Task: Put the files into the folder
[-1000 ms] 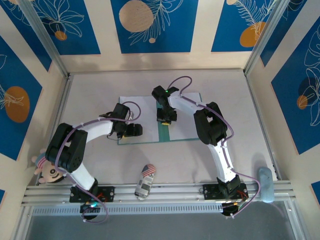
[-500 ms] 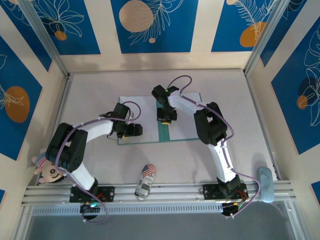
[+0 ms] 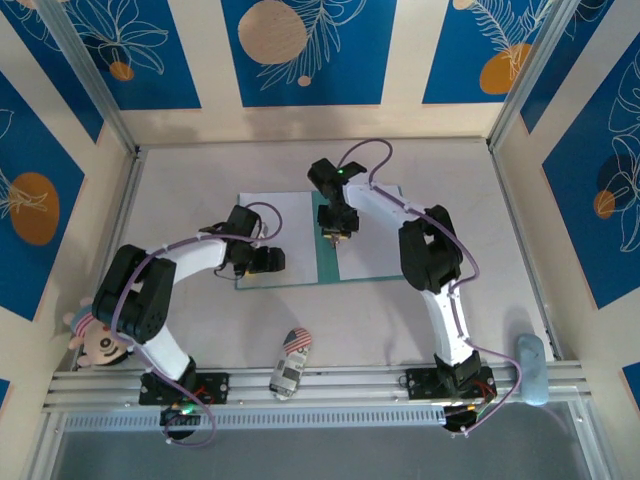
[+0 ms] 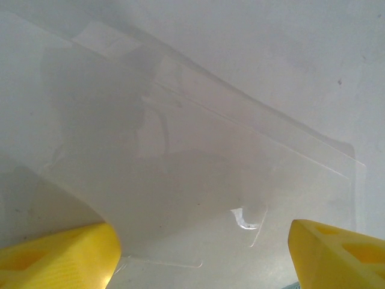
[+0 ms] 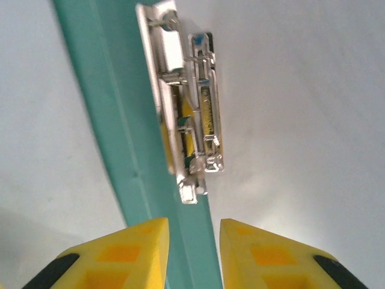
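Note:
The teal-green folder [image 3: 327, 262] lies open in the middle of the table. White files cover both leaves, one on the left [image 3: 282, 212] and one on the right [image 3: 372, 252], so only the centre strip shows. My right gripper [image 3: 336, 233] hangs over that strip. In the right wrist view its yellow fingers [image 5: 192, 232] stand slightly apart and open just short of the metal clip [image 5: 186, 108] on the teal spine [image 5: 114, 114], holding nothing. My left gripper [image 3: 272, 260] sits at the left sheet's near edge, open wide [image 4: 203, 241] above the white sheet [image 4: 180, 174].
A toy car [image 3: 290, 368] with a flag roof rests by the near rail. A doll [image 3: 95, 340] lies at the near left beside the left arm's base. A pale blue object [image 3: 530, 368] sits at the near right. Walls close in the table's far and side edges.
The right arm's wrist has shifted back and a little right, uncovering more of the teal centre strip. The left arm has not moved.

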Robot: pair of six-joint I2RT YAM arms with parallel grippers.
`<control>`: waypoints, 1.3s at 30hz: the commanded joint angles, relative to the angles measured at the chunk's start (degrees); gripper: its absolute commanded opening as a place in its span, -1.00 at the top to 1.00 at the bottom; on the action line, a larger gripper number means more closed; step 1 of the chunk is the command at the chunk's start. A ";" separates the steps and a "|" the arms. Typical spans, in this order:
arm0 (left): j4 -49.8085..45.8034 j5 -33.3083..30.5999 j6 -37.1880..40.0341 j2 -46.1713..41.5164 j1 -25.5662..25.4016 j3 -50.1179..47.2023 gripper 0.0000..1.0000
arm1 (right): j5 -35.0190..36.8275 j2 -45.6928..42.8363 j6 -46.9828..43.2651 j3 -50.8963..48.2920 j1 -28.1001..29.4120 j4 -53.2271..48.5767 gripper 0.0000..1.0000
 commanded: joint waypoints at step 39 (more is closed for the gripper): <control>-8.66 -4.12 -17.13 -34.22 8.58 -23.88 -0.53 | -11.15 -28.73 1.56 -49.71 -11.40 44.16 0.39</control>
